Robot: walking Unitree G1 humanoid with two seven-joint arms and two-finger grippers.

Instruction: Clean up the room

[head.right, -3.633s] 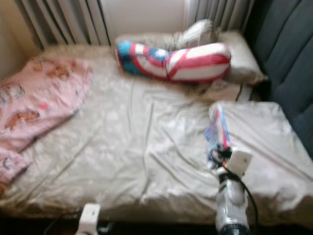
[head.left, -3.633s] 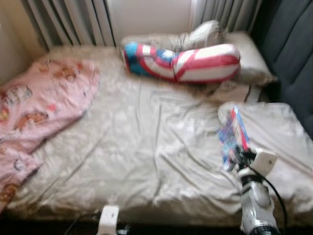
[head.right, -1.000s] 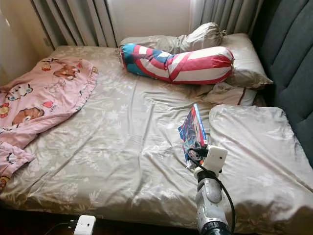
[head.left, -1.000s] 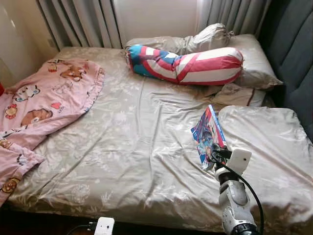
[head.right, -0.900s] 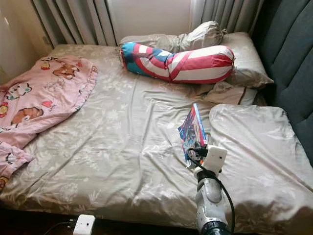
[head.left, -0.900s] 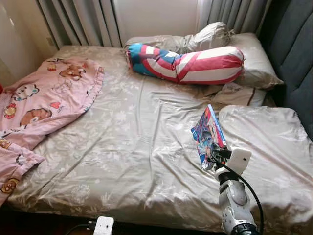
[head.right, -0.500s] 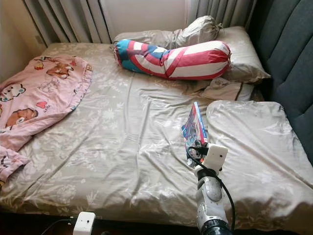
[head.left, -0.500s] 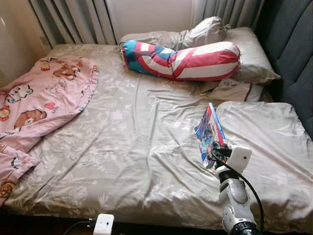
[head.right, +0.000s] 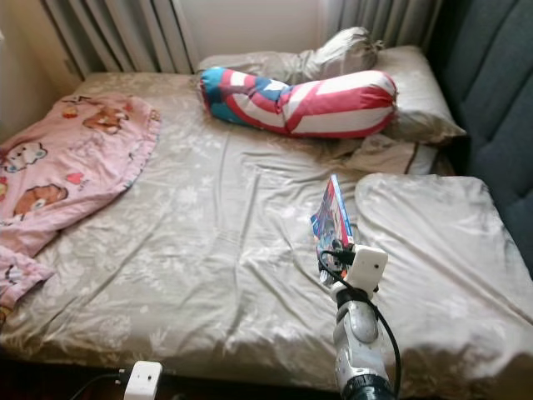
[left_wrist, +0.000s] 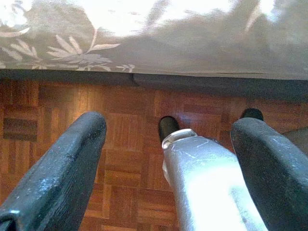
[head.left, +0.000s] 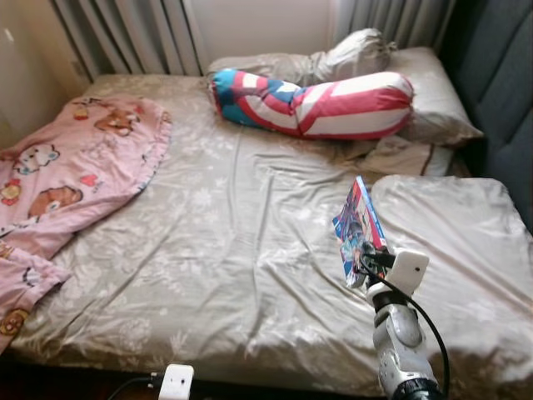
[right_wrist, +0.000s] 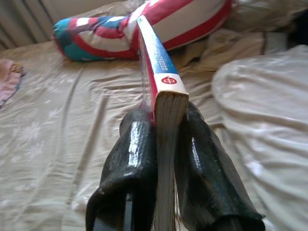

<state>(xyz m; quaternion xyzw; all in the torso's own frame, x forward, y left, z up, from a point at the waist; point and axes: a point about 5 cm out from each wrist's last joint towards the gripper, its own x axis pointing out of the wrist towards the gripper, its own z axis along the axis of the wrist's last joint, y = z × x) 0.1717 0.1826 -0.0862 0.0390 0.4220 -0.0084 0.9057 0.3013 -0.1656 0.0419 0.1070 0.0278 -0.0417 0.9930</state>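
Observation:
My right gripper (head.left: 364, 260) is raised over the right part of the bed (head.left: 241, 250) and is shut on a colourful comic book (head.left: 360, 228), which stands on edge above the sheet. In the right wrist view the two black fingers (right_wrist: 137, 163) clamp the book (right_wrist: 161, 91) by its lower pages, spine side up. My left gripper (left_wrist: 168, 159) hangs low beside the bed with its fingers (left_wrist: 62, 168) spread apart over the parquet floor (left_wrist: 130, 192), nothing between them.
A pink cartoon blanket (head.left: 67, 175) lies crumpled at the bed's left. A red, white and blue bolster (head.left: 316, 104) and beige pillows (head.left: 433, 92) lie at the head, a folded beige duvet (head.left: 450, 242) at the right. The white box (head.left: 176, 382) at the foot edge is part of my left arm.
The view has shifted a little as the camera moved. My right gripper still holds the book but has moved sideways over the bed.

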